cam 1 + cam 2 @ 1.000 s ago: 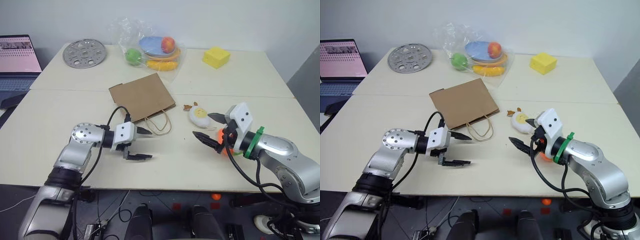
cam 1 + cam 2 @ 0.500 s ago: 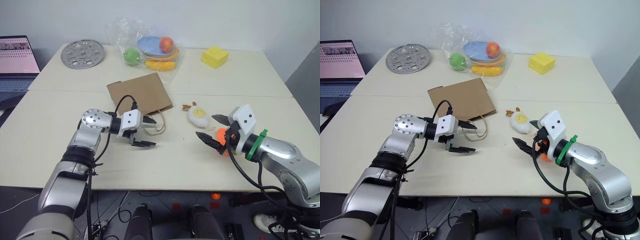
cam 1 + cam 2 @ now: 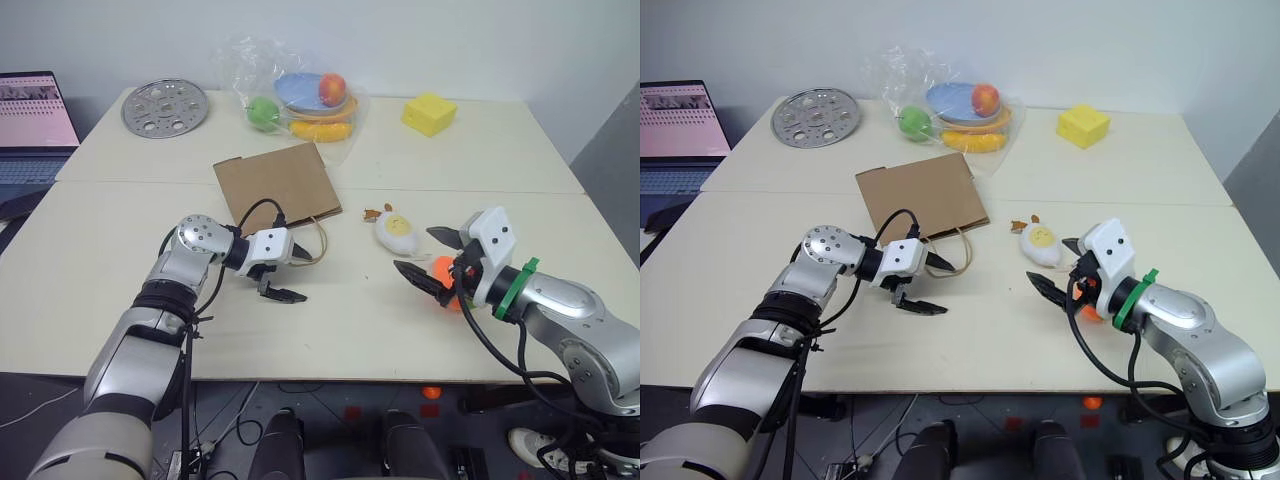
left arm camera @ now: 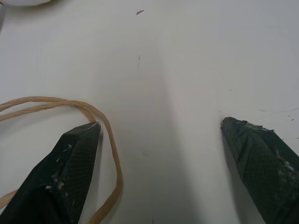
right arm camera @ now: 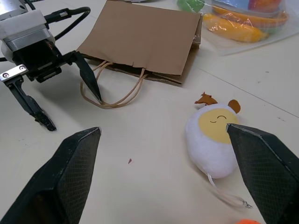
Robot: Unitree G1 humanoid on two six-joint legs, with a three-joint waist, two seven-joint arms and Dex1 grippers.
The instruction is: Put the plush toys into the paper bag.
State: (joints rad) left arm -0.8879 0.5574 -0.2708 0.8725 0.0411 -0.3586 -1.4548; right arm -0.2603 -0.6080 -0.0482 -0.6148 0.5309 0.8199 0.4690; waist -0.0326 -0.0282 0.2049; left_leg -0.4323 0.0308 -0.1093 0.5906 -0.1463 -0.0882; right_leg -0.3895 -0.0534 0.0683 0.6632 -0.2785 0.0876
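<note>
**Left gripper spread at the bag's handle**

Head view: the left gripper [image 3: 288, 277] stood spread beside the paper bag [image 3: 277, 184], which lay flat mid-table; the right gripper [image 3: 428, 254] gaped near the egg toy [image 3: 399, 232] and carrot toy [image 3: 444, 273].

Left wrist view: a fingertip [image 4: 70, 158] touched the handle loop [image 4: 100, 140]. Judged step: opening the bag; next, pinch that loop.

Right wrist view: pale table [image 5: 154, 154]; the bag and egg toy were clear.

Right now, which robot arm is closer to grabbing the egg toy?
The right. Its open right gripper sits beside the white egg toy; the open left gripper is over by the paper bag handles.
</note>
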